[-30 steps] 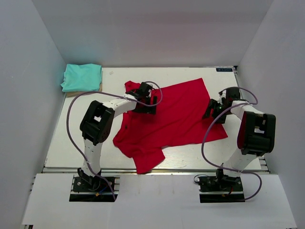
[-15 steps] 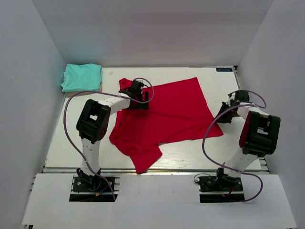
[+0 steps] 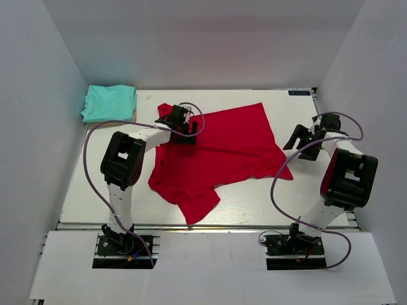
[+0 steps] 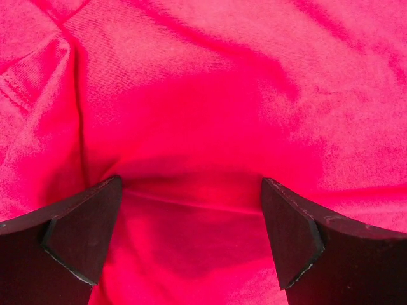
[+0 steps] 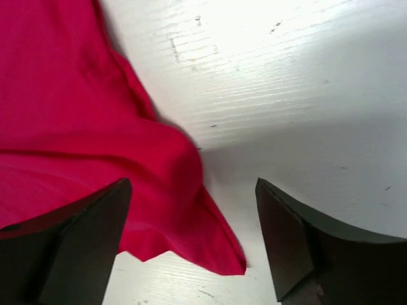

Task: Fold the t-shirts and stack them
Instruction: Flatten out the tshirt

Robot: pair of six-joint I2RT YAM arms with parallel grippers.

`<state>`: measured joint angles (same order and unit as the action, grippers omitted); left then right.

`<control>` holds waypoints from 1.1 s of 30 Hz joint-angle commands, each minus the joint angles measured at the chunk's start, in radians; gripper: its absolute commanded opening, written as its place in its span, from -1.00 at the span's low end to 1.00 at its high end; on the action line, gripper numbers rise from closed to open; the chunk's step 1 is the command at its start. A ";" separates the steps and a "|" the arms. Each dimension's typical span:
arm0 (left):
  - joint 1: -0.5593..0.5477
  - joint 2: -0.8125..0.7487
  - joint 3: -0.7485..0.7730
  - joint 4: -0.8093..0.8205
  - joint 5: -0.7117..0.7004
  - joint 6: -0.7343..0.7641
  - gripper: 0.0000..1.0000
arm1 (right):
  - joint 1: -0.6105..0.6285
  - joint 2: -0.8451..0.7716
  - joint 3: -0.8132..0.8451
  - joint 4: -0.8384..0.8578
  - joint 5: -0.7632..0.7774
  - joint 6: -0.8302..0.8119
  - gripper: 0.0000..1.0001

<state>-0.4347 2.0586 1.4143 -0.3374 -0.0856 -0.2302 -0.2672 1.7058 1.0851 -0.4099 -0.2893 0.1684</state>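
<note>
Both empty, wide: left gripper [image 4: 191, 190] over red t-shirt [image 3: 229, 146], right gripper [image 5: 193, 187] beside.

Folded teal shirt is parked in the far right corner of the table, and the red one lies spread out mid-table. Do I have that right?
Not quite. The folded teal shirt sits in the far left corner of the table, not the far right; the top external view shows it. The red shirt does lie spread out mid-table.

Bright, even overhead light with soft shadows. Glare whitens the table [image 5: 254, 25]; the red shirt [image 4: 203, 127] looks soft close up.
</note>
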 commanded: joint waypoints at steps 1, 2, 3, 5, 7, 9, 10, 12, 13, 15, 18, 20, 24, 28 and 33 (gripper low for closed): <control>0.007 -0.009 0.000 -0.005 0.083 0.023 0.99 | 0.003 -0.089 0.006 0.045 -0.063 -0.017 0.76; 0.007 -0.021 0.000 -0.005 0.083 0.023 0.99 | 0.011 -0.100 -0.007 0.048 -0.083 -0.020 0.81; 0.007 -0.035 0.000 -0.005 0.092 0.023 0.99 | 0.016 -0.144 -0.020 0.055 -0.093 -0.020 0.81; 0.007 -0.080 0.000 -0.005 0.083 0.023 0.99 | 0.046 -0.170 -0.039 0.068 -0.126 -0.018 0.81; 0.007 -0.116 -0.011 -0.015 0.045 0.023 0.99 | 0.086 -0.207 -0.060 0.083 -0.134 -0.020 0.81; 0.007 -0.166 -0.038 -0.028 0.002 0.014 0.99 | 0.129 -0.215 -0.079 0.086 -0.143 -0.023 0.81; 0.007 -0.179 -0.038 -0.058 -0.055 0.005 0.99 | 0.155 -0.212 -0.082 0.089 -0.146 -0.018 0.81; 0.016 -0.198 -0.038 -0.107 -0.113 -0.010 0.99 | 0.198 -0.199 -0.086 0.108 -0.166 -0.020 0.81; 0.016 -0.215 -0.052 -0.129 -0.165 -0.029 0.99 | 0.221 -0.181 -0.091 0.111 -0.169 -0.017 0.81; 0.016 -0.235 -0.086 -0.166 -0.206 -0.041 0.99 | 0.252 -0.161 -0.090 0.129 -0.171 -0.014 0.81; 0.039 -0.270 -0.132 -0.196 -0.285 -0.081 0.99 | 0.304 -0.103 -0.077 0.138 -0.145 -0.004 0.81; 0.060 -0.285 -0.169 -0.186 -0.295 -0.090 0.99 | 0.327 -0.057 -0.070 0.143 -0.129 0.003 0.81; 0.103 -0.295 -0.202 -0.131 -0.292 -0.103 0.99 | 0.362 0.009 -0.059 0.132 -0.055 0.016 0.81; 0.126 -0.263 -0.212 -0.037 -0.209 -0.103 0.95 | 0.370 0.057 -0.047 0.105 0.004 0.031 0.81; 0.154 -0.213 -0.190 0.003 -0.151 -0.103 0.37 | 0.376 0.077 -0.056 0.105 0.018 0.045 0.81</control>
<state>-0.2886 1.8324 1.2041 -0.3965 -0.2874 -0.3294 0.1028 1.7454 1.0248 -0.2882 -0.3260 0.2035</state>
